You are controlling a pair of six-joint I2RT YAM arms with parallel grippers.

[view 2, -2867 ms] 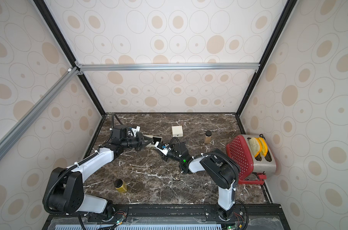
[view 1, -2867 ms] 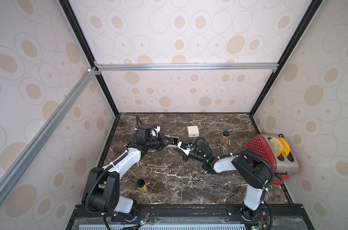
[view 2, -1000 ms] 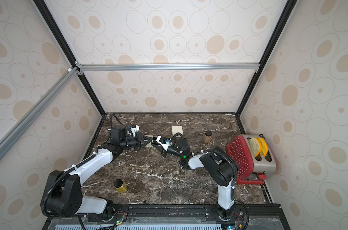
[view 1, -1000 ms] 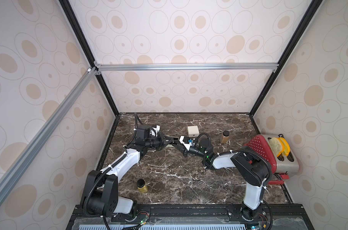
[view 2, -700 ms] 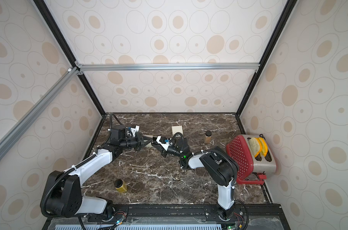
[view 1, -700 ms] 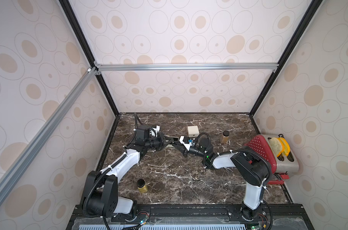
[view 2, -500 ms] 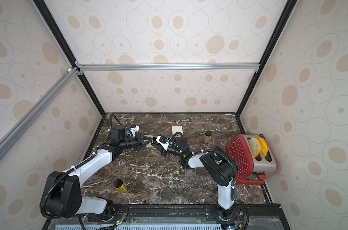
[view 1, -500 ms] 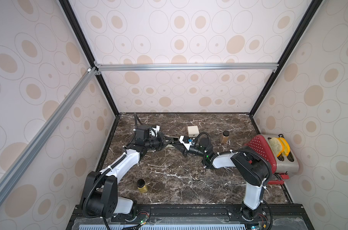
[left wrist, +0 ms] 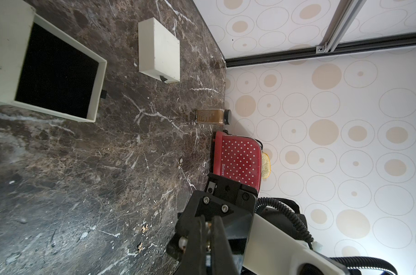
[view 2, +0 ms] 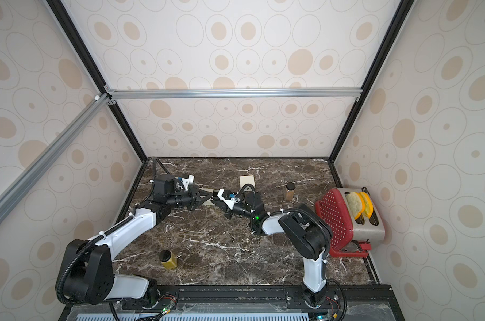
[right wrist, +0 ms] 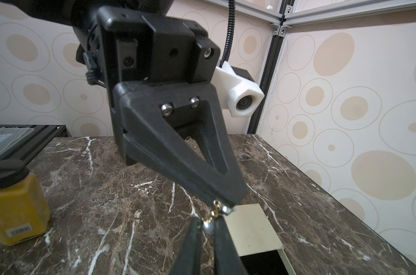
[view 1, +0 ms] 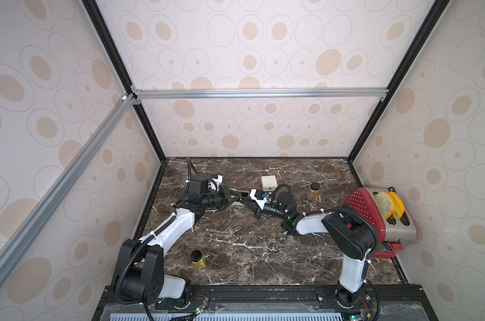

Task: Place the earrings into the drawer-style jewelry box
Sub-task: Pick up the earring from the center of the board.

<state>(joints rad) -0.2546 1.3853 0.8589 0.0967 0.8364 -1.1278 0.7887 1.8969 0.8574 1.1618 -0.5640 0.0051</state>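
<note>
Dark brown marble-patterned worktop (view 1: 249, 250) carries every item. My two arms meet tip to tip above its rear half, as both top views show.

1. My left end effector (right wrist: 226, 202) is fully closed. Its tips pinch the upper end of a gold drop earring (right wrist: 213, 213), which hangs below them, clear of the worktop.
2. A pale pearl (right wrist: 208, 227) forms the lower end of the earring. It sits between the two black fingers (right wrist: 192, 240) of my right end effector (right wrist: 207, 225).
3. My right end effector is nearly closed. Only a narrow gap separates its fingers, and the pearl about fills it. I cannot tell whether the fingers press on the pearl.
4. The cream drawer-style jewelry box (right wrist: 252, 226) lies on the worktop beneath the meeting point of the two end effectors. Its drawer (left wrist: 57, 69) is pulled out and shows a black lining.
5. A second small cream square box (view 1: 269, 182), closed, lies near it towards the rear wall.
6. Small gold pieces (left wrist: 144, 228) lie on the bare worktop, apart from the jewelry box. They are too small to identify.
7. A glass jar of yellow contents with a black lid (view 1: 198, 259) stands at the front left. A jar of brown contents (view 1: 313, 191) stands at the rear right. A red white-dotted toaster (view 1: 360, 211) stands at the right edge.
</note>
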